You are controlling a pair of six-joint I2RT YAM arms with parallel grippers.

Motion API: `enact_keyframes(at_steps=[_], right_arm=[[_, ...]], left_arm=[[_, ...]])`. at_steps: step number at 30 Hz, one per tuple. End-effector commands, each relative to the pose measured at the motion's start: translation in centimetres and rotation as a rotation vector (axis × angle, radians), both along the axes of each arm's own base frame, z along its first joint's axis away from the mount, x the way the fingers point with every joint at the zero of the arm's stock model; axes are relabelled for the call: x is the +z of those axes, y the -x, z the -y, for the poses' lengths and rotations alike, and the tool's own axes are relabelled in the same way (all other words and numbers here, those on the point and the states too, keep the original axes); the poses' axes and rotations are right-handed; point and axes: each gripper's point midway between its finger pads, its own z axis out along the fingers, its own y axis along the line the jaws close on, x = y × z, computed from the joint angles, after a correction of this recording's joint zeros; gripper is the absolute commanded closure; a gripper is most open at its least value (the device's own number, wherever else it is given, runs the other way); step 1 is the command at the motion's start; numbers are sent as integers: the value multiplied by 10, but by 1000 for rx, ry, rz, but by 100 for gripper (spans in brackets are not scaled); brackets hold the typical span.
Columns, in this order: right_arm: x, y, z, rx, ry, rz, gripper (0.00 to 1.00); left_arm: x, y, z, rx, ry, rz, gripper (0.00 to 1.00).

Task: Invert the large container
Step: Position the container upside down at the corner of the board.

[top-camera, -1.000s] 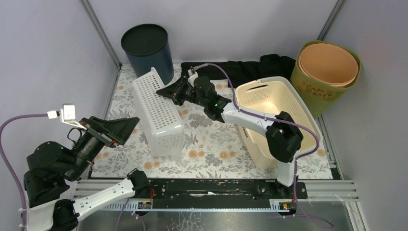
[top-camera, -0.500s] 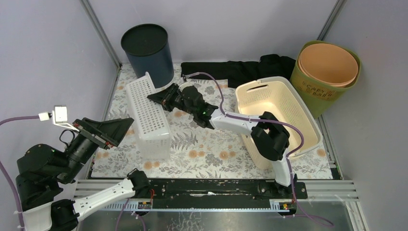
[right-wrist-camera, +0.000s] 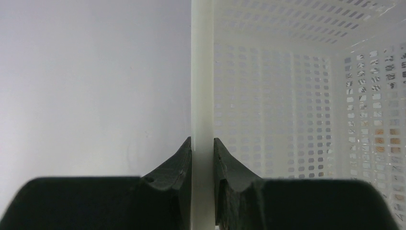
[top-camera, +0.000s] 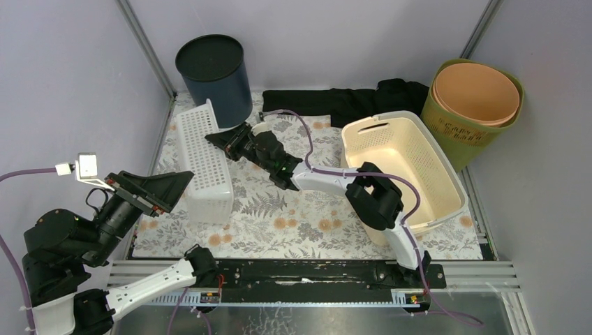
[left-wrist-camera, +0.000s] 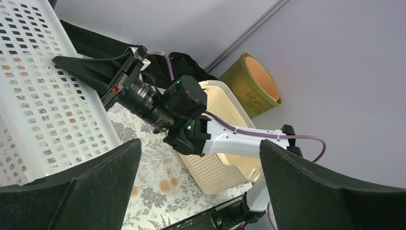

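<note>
Clamping the thin rim (right-wrist-camera: pixel 202 72) of the white basket (top-camera: pixel 202 164) near the dark bin (top-camera: pixel 213 70), my right gripper (right-wrist-camera: pixel 202 143) may slip as the basket tips.

- Floral-covered tabletop (top-camera: pixel 300 216).
- white perforated basket (top-camera: pixel 202 157) tipped on its side, left.
- cream basket (top-camera: pixel 412 160) upright, right.
- dark round bin (top-camera: pixel 213 70) and black cloth (top-camera: pixel 335 101) at the back.

Can see only part of the white basket (left-wrist-camera: pixel 28 81) in both wrist views, cut off by the picture edges.

Lilac walls (top-camera: pixel 63 84), floral table mat (top-camera: pixel 307 218)
</note>
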Motion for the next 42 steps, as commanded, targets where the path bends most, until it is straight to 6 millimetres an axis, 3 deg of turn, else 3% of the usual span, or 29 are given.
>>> enact_keyframes(at_steps=[1, 6, 11, 22, 31, 42], right_arm=[[85, 4, 1, -28, -269, 107, 92], [78, 3, -10, -27, -282, 102, 92], [58, 1, -3, -51, -234, 65, 90], [13, 4, 14, -71, -161, 10, 69], [0, 9, 23, -73, -139, -9, 50], [-15, 10, 40, -87, -103, -23, 37]], left_arm=[[5, 1, -6, 14, 0, 21, 0], [4, 0, -5, 13, -4, 16, 0], [2, -1, -3, 16, -9, 11, 0], [-2, -3, 1, 13, -12, -2, 0], [-4, -3, 1, 10, -11, -6, 0], [-5, -3, 3, 4, -11, -9, 0]])
